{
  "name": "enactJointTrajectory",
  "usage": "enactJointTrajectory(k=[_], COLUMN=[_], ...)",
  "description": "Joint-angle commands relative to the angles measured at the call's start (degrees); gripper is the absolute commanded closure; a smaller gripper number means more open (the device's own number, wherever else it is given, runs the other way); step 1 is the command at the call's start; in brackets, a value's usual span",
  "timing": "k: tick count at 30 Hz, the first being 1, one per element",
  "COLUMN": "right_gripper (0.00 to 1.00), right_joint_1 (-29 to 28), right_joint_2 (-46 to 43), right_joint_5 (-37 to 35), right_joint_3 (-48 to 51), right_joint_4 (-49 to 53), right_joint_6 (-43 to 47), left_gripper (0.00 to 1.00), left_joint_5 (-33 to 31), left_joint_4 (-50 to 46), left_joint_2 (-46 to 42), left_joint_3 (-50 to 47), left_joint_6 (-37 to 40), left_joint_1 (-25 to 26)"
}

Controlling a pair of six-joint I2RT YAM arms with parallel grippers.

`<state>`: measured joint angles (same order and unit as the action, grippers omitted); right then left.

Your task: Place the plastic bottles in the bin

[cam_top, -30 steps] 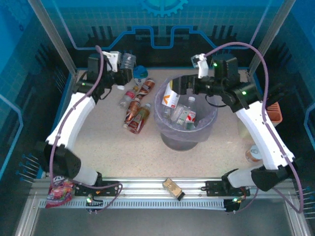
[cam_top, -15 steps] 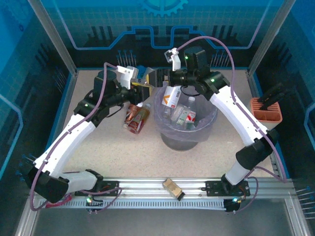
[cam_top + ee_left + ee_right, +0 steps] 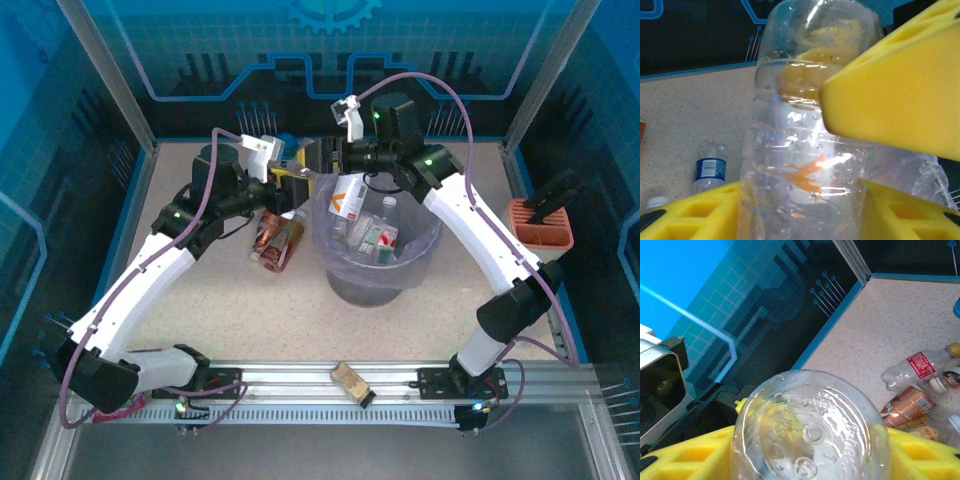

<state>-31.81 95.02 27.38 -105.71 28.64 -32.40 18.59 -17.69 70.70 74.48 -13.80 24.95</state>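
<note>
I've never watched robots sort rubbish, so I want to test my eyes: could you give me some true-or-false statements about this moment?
1. The left gripper holds a clear bottle between its yellow fingers. True.
2. The grey bin is empty. False: several bottles lie inside its lavender bag.
3. A brown-copper bottle lies on the table left of the bin. True.
4. The orange slotted holder stands at the table's left edge. False: it stands at the right edge.
5. The gold-brown box is in the bin. False: it lies on the near rail.
</note>
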Motion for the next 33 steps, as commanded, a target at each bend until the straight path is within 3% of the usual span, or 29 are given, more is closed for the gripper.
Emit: enactJointTrajectory(k=[1,6,11,17,21,26,33], right_gripper=[0.41,0.42,0.44,0.45,0.46,0.46,0.46], right_joint_1=[0.5,3.2,9.9,15.2,14.9,13.0,7.8], right_joint_2=[-2.7,-5.4,-10.3,-15.8,-18.4,-22.0,-24.7], right_joint_5=[-0.3,-1.6,-0.5,-4.1,-7.4,-8.6,-9.9], right_joint_3=[-0.9,-0.1,0.9,0.0,2.8,11.7,23.9], right_joint_4=[-3.0,-4.1,-1.5,13.0,19.3,18.1,12.0], right_joint_6=[-0.4,-0.7,0.6,9.6,13.2,10.9,4.6], left_gripper=[0.29,0.01,0.01,0.01,0.06,0.09,0.12], left_joint_5=[1.2,0.1,-3.6,-13.2,-17.5,-22.7,-20.0], left_joint_4=[2.2,2.3,0.5,-11.7,-17.2,-19.7,-12.5], left_joint_2=[-2.3,-4.2,-8.9,-11.8,-12.1,-11.6,-8.5], left_joint_3=[-1.7,-2.9,-5.6,-8.4,-12.6,-18.8,-25.8], left_joint_6=[-1.5,-1.7,-2.5,-3.4,-6.2,-8.7,-11.5], left_joint_1=[0.6,0.5,0.4,-0.1,-1.2,-1.2,-1.3])
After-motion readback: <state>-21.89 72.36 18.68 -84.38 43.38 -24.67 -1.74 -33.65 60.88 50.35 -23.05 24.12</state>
